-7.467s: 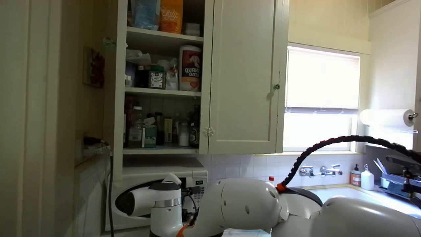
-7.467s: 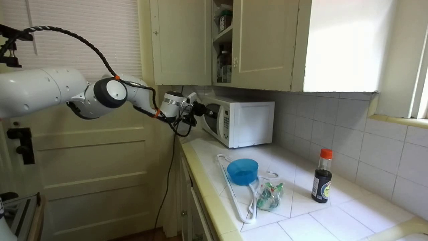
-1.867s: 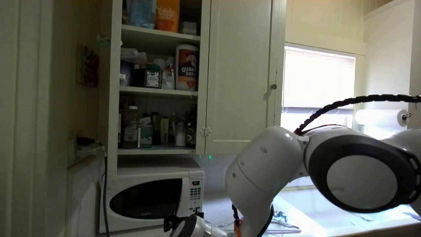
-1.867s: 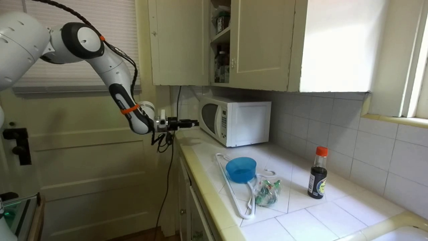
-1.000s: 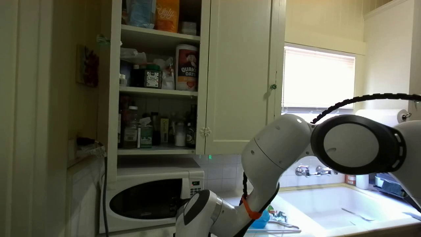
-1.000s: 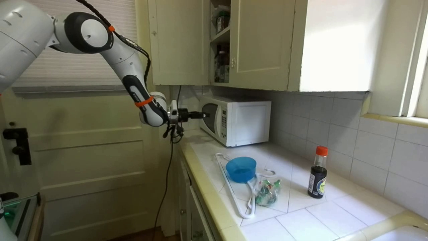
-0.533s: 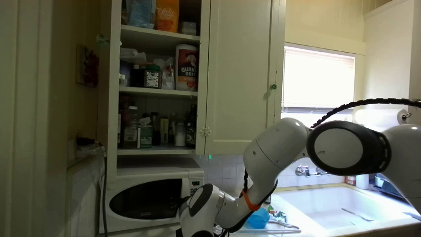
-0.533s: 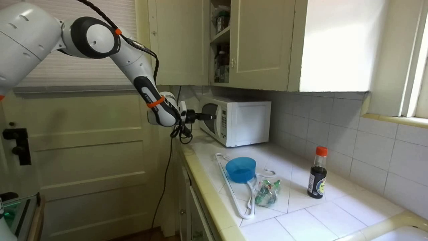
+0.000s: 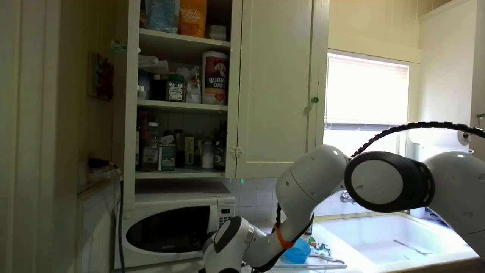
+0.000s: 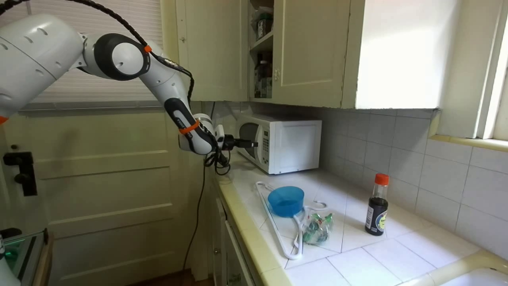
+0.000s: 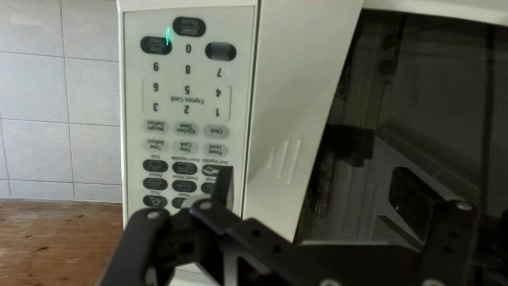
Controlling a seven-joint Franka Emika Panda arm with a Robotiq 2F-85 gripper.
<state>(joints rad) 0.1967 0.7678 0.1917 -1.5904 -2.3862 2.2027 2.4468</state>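
Note:
My gripper stands open in front of the white microwave, with nothing held. In the wrist view one finger overlaps the lower control panel, whose digits appear upside down. The opposite finger is before the dark door window. Between them runs the pale door handle strip. Whether a fingertip touches the microwave, I cannot tell. In an exterior view the gripper points level at the microwave front; in another exterior view the arm's wrist mostly hides it.
On the tiled counter are a blue bowl, a white hanger, a crumpled plastic bag and a red-capped bottle. Above hangs a cabinet with stocked shelves. A sink lies to the side.
Having backed away from the microwave earlier, the gripper has come up to it again. Over the last second it moved toward the handle and panel and sank slightly. The jaws stayed open.

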